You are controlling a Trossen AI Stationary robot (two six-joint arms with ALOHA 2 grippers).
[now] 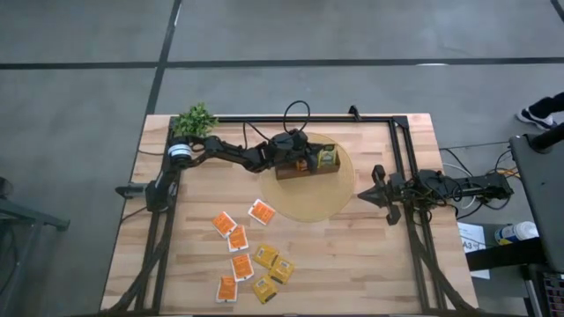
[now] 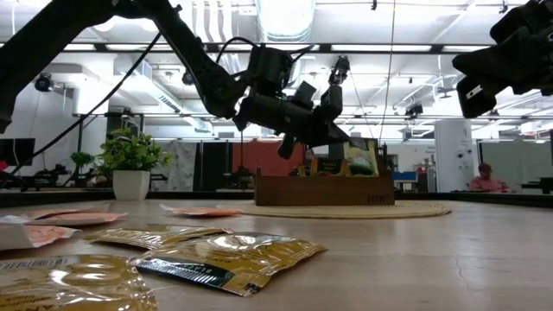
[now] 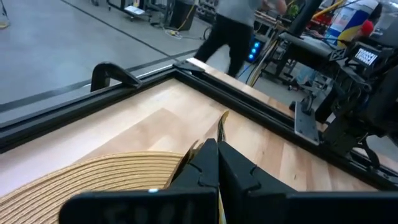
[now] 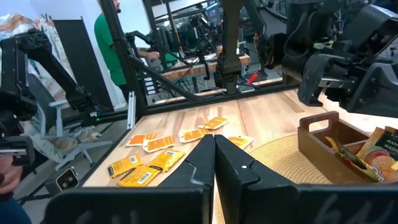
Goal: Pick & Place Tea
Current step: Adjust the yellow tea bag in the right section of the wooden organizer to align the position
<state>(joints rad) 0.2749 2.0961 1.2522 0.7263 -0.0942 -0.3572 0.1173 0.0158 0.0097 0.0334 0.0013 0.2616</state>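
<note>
**Left arm is hovering over the box with closed jaws**

The tea sachets (image 1: pixel 249 256) are lying loose on the front part of the tabletop (image 1: pixel 370 264), orange ones nearer the left side and yellow ones just beside them toward the middle. A few more sachets (image 1: pixel 328 158) are standing already inside the wooden box (image 1: pixel 306 165), which is sitting on a round woven mat (image 1: pixel 313 198) near the back of the tabletop.

The left gripper (image 1: pixel 304 163) is hanging just above the box. In the left wrist view its jaws are pressed together, and a thin yellowish edge is showing at their tips; I cannot tell if this is a sachet or something behind them. The right gripper (image 1: pixel 377 187) is waiting at the right side of the mat, well apart from the loose sachets, and its jaws are closed on nothing.

By my judgement, the step in hand is the placing end of one cycle: the left arm is at the box, not at the pile. Most sachets are still waiting on the tabletop, so the task is looking far from finished.

The next move is probably asking the left arm to open its jaws while still at the box. Because the sachets are thin and some are touching each other, taking only one is needing a careful approach at an edge.
</note>
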